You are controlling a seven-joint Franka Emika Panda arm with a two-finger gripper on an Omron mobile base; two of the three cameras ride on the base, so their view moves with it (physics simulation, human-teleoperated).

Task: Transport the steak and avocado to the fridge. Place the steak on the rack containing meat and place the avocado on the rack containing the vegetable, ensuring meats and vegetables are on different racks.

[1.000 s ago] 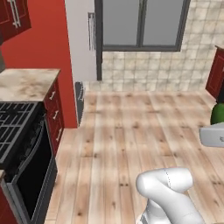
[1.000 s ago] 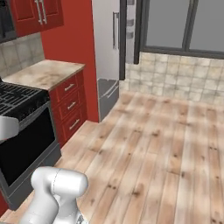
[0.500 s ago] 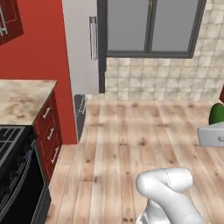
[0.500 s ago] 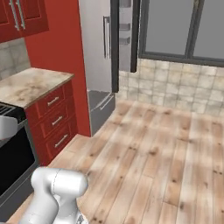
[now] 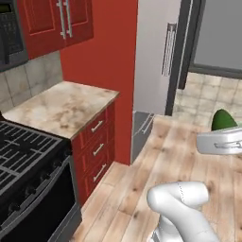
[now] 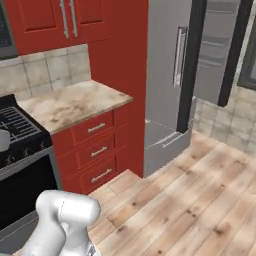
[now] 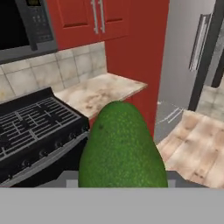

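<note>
The avocado (image 7: 122, 148), dark green and rounded, looms large in the hand view, and my gripper (image 5: 221, 137) is shut on it. In the left base view the avocado (image 5: 223, 120) pokes up above the white hand at the right edge, above the wooden floor. The fridge (image 5: 156, 61) stands ahead beside the red cabinet wall, with a grey door, a long silver handle (image 5: 168, 49) and a lower drawer front. In the right base view the fridge (image 6: 167, 75) shows door shelves (image 6: 216, 47) past its dark edge. The steak and both racks are out of view.
A black stove (image 5: 28, 160) stands at the lower left. Beside it is a beige stone counter (image 5: 66, 106) over red drawers (image 5: 97, 151). Red upper cabinets (image 5: 59, 21) and a microwave (image 7: 26, 24) hang above. Wooden floor (image 6: 200, 200) stretches toward the fridge.
The whole picture has shifted as the base moved: the stove, counter and fridge now look nearer and larger. The avocado stays in the shut gripper.
</note>
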